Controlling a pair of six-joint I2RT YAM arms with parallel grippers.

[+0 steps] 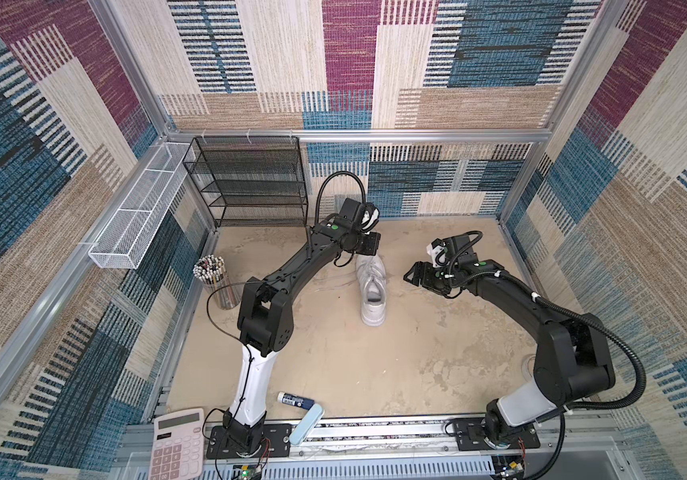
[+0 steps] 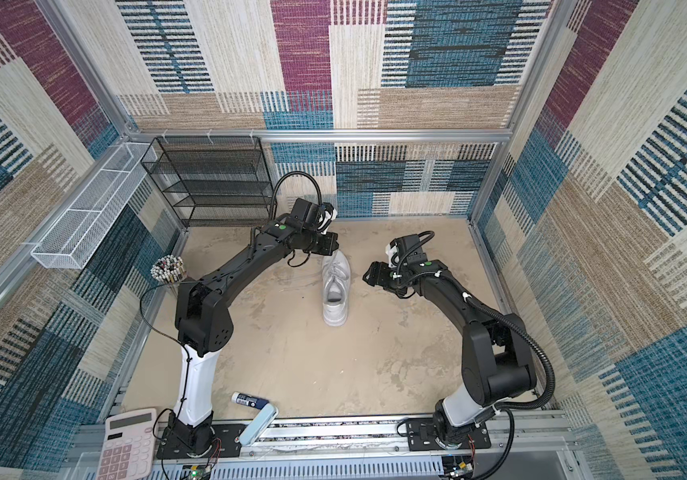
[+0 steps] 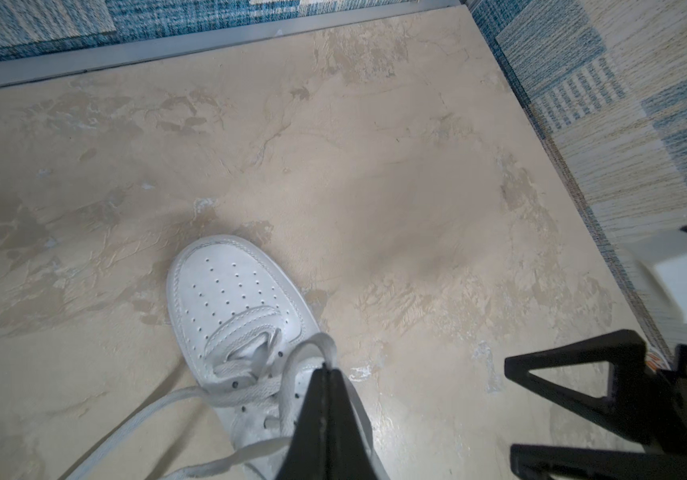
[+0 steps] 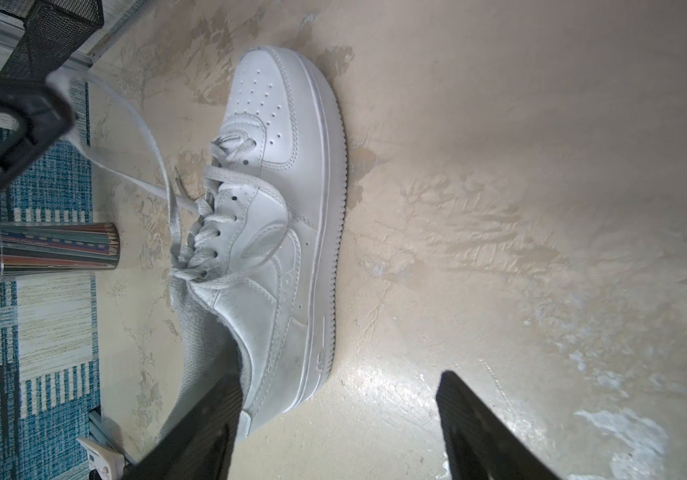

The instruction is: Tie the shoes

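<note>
White sneaker (image 1: 372, 293) (image 2: 335, 291) stands on its sole near the middle of the table (image 1: 333, 357), toe toward the back wall, heel toward the arm bases. Left claw (image 3: 325, 369) hangs over the front of the shoe, jaws pressed together on a strand of white lace (image 3: 289, 376); in the right wrist view that lace (image 4: 125, 108) runs up off the eyelets in a slack loop to the pinch. Other lace ends trail loose onto the table on the left of the shoe in both top views. Right claw (image 1: 410, 276) (image 2: 368, 274) (image 4: 337, 382) sits to the right of the sneaker, jaws spread wide, nothing between them, clear of the shoe in both top views. Pencil cup (image 1: 215, 282) stands at the left edge of the table; black mesh rack (image 1: 250, 183) in the back left corner. Pink calculator (image 1: 177, 442) lies by the left arm base.
</note>
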